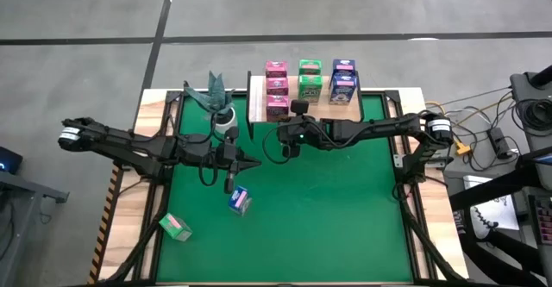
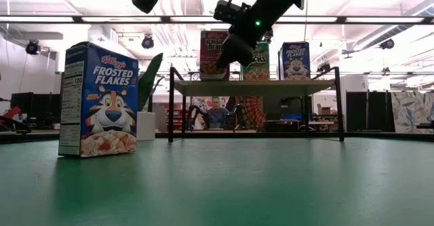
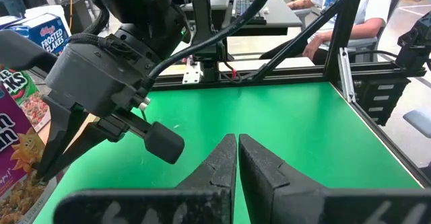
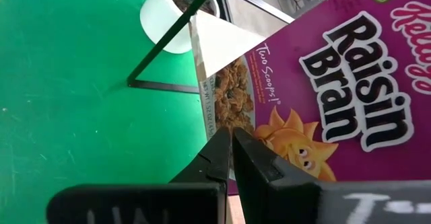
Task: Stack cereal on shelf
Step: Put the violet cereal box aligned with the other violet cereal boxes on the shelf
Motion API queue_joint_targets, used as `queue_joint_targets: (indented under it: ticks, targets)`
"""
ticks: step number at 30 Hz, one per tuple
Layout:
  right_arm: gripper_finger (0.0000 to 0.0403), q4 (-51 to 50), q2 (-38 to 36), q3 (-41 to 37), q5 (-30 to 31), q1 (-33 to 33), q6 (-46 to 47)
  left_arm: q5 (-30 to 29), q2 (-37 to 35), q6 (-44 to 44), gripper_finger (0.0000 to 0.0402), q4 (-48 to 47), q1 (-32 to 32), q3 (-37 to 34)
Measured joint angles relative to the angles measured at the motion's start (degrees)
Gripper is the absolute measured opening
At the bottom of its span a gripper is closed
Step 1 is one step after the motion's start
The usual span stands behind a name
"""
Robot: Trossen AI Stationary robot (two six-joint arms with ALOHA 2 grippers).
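Both pincers closed and empty over the green counter mat

Nearest us, a green carton (image 1: 176,227) stood upright beside an upright Frosted Flakes box (image 1: 240,200). Above that box we saw the left pincer (image 1: 251,163), fingers pressed together, gripping nothing. Farther on, the right pincer (image 1: 285,149) was likewise closed and empty, just before the shelf (image 1: 255,98). On the shelf stood three pink Raisin Bran boxes (image 1: 277,88), two green boxes (image 1: 310,77) and two blue boxes (image 1: 343,79).

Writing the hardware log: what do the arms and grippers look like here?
Both arms are dark, slim and jointed, with black cables looped along them and a white-banded cylinder at each base. The left gripper and right gripper have two black wedge-shaped fingers. A green indicator light glows on the right arm.
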Motion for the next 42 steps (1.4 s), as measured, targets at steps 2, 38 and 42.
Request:
queue_joint_targets:
  ticks: [2, 38, 42]
  targets:
    - [0.0009, -0.04, 0.00, 0.00, -0.01, -0.11, -0.01, 0.01, 0.00, 0.00, 0.0000, 0.02, -0.01, 0.00]
    - [0.0009, 4.59, 3.02, -0.04, -1.46, -0.60, -0.57, -0.01, 0.00, 0.00, 0.0000, 0.11, 0.01, 0.00]
    - [0.0009, 4.62, 3.04, -0.04, -1.17, -0.60, -1.13, 0.00, 0.00, 0.00, 0.0000, 0.11, 0.00, 0.00]
